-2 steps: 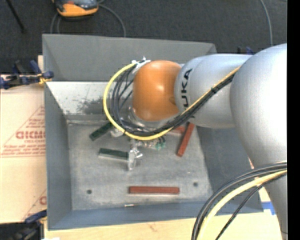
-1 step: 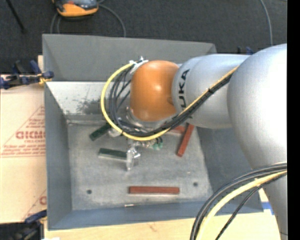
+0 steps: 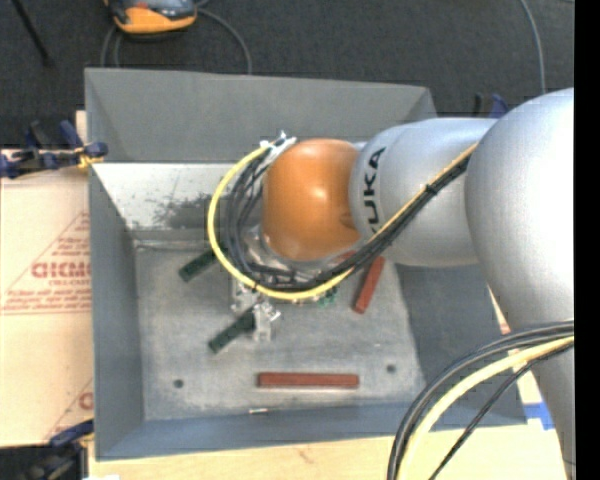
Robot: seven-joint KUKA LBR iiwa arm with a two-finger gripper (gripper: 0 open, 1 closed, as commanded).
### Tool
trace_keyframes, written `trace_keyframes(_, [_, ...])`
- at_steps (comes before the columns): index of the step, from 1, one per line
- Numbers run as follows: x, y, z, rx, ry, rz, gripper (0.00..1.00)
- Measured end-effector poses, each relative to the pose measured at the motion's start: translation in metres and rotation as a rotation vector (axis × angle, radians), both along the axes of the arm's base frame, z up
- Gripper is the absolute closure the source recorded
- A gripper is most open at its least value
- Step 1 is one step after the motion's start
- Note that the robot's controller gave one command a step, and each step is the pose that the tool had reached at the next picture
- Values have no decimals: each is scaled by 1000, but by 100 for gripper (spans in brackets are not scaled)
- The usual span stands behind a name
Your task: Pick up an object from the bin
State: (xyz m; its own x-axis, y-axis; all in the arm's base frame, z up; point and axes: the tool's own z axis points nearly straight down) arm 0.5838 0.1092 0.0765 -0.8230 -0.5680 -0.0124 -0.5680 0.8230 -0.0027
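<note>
Left side of grey metal bin [image 3: 115,298]: you see short dark green flat bar [image 3: 194,266] on floor, long axis lower-left to upper-right. Next right, second dark green bar [image 3: 226,337], same slant, upper-right end meeting gripper [image 3: 259,320]. Gripper sits low over bin middle, under orange wrist cover [image 3: 305,203]; how far open, you cannot tell. Near front wall, long red-brown bar [image 3: 308,379] lies left-right. Rightmost, shorter red-brown bar [image 3: 367,286], steeply slanted, top end under arm.

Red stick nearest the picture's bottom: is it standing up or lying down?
Lying down. The red stick rests flat on the bin floor, its whole length showing, touching nothing else.
</note>
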Motion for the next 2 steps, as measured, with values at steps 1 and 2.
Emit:
trace_keyframes(1, [0,0,0,0,0,-1,100])
trace_keyframes(2, [-29,32,142,-3,6,44,100])
